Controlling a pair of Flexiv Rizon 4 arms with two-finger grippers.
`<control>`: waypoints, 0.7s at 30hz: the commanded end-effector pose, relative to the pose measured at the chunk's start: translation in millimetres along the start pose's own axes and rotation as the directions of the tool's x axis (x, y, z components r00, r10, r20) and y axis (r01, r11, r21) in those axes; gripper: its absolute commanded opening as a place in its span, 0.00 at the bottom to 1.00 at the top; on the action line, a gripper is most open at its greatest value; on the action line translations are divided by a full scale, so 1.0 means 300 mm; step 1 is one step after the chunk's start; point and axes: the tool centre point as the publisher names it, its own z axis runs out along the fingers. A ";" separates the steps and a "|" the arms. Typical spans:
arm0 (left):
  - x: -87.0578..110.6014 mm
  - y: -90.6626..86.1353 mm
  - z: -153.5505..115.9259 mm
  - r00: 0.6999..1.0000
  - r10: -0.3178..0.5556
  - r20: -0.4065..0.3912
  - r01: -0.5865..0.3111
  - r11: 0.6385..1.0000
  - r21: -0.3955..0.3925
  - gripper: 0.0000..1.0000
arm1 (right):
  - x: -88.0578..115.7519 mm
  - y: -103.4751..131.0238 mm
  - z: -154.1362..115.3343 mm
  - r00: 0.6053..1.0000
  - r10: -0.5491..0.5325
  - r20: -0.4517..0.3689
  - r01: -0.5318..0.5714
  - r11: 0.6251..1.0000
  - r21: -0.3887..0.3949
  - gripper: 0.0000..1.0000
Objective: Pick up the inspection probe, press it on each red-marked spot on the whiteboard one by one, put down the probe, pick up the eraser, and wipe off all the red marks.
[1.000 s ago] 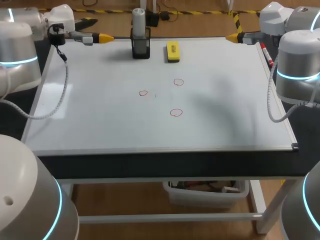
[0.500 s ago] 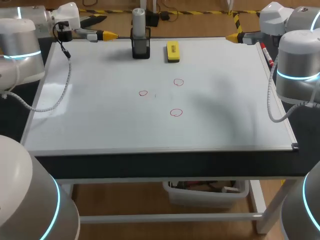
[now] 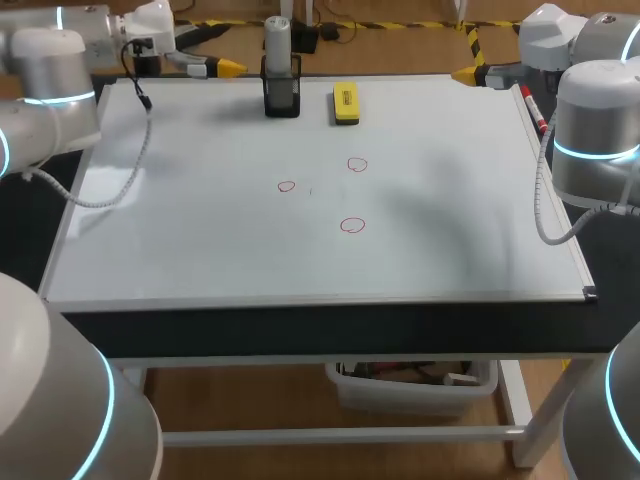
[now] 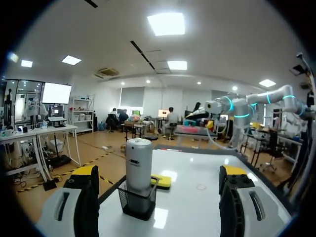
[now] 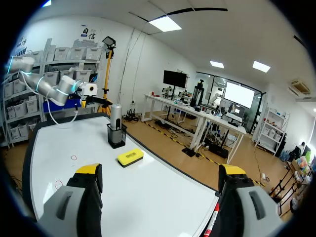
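Task barely begun, by the look of it. Inspection probe (image 3: 277, 38) upright in mesh holder (image 3: 281, 98) at whiteboard (image 3: 200, 250) far edge, eraser (image 3: 346, 103) beside. Three red marks (image 3: 353, 225) unwiped. Left jaws wide, empty, near probe; right jaws wide, empty.

Probe (image 3: 277, 38) stands in holder (image 3: 281, 98), eraser (image 3: 346, 104) to its right.

Dark-edged table (image 3: 330, 332) stands on wooden floor (image 3: 240, 400) under lit ceiling panels (image 4: 166, 23).
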 end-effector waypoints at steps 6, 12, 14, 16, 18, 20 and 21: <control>-0.052 0.018 0.081 0.978 0.009 -0.210 -0.005 1.000 0.017 1.00 | 0.000 0.000 0.000 1.000 0.000 0.000 0.000 1.000 0.000 1.00; -0.079 0.030 0.129 0.972 0.017 -0.233 -0.010 0.999 0.031 1.00 | 0.000 0.000 0.000 1.000 0.000 0.000 0.000 1.000 0.000 1.00; -0.085 0.030 0.148 0.971 0.020 -0.236 -0.011 0.999 0.037 1.00 | 0.000 0.000 0.000 1.000 0.000 0.000 0.000 1.000 0.000 1.00; -0.089 0.031 0.168 0.971 0.022 -0.240 -0.012 0.999 0.041 1.00 | 0.000 0.000 0.000 1.000 0.000 0.000 0.000 1.000 0.000 1.00; -0.091 0.033 0.187 0.969 0.024 -0.244 -0.013 0.999 0.049 1.00 | 0.000 0.000 0.000 1.000 0.000 0.000 0.000 1.000 0.000 1.00; -0.093 0.038 0.208 0.968 0.026 -0.251 -0.013 0.999 0.053 1.00 | 0.000 0.000 0.000 1.000 0.000 0.000 0.000 1.000 0.000 1.00; -0.098 0.041 0.218 0.967 0.026 -0.253 -0.013 0.998 0.054 1.00 | 0.000 0.000 0.000 1.000 0.000 0.000 0.000 1.000 0.000 1.00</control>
